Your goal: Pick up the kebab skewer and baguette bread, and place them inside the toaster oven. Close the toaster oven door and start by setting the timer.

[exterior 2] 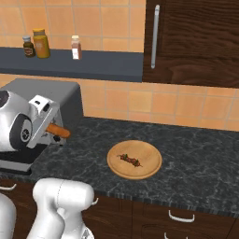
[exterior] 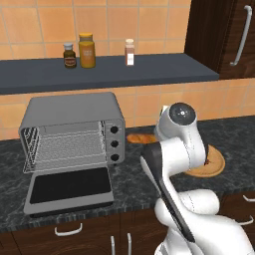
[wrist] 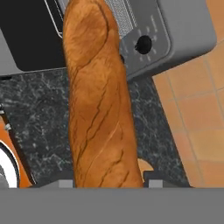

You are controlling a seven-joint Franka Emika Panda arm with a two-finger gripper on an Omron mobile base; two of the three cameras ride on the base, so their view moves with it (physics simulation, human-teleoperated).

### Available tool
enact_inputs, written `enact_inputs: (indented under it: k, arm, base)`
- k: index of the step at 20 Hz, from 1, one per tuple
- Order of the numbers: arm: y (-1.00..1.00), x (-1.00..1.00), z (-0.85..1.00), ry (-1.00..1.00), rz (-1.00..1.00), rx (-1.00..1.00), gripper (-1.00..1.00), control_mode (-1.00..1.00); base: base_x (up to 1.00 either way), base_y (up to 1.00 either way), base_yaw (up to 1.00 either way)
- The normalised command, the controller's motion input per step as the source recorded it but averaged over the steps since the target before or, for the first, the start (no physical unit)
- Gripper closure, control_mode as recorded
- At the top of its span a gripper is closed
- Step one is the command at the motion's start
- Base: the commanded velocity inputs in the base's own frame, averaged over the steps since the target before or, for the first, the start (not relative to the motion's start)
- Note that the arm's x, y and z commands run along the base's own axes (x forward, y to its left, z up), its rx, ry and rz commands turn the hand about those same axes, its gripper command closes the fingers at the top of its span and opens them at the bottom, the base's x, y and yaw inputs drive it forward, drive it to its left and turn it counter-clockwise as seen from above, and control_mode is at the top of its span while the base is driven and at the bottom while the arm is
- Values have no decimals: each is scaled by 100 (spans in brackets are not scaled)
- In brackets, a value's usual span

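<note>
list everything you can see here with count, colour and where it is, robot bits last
toaster oven: 1, grey, on the left of the counter, wire rack inside
toaster oven door: 1, grey frame with black glass, dropped open flat in front of the oven
knobs: 3, black, stacked down the oven's right panel
baguette bread: 1, orange-brown, held in the jaws to the right of the oven
kebab skewer: 1, dark red and green chunks, lying on the wooden plate
wooden plate: 1, light brown, on the counter right of the oven
jars: 3, dark brown, amber and white-and-red, on the dark shelf
counter: 1, dark speckled stone
gripper: 1, jaws closed on the baguette's near end
</note>
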Motion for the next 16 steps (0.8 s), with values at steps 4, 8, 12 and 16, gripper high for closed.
enact_inputs:
  k: [4,8,12,16]
  arm:
    - [100,13,0,0,12,-1,100,-100]
    - [100,4,0,-1,8,0,100,-100]
    - [94,4,0,0,2,-1,100,-100]
    - [84,32,0,0,3,0,100,-100]
  base:
    - [0,0,0]
    - [0,0,0]
    - [0,0,0]
    - [0,0,0]
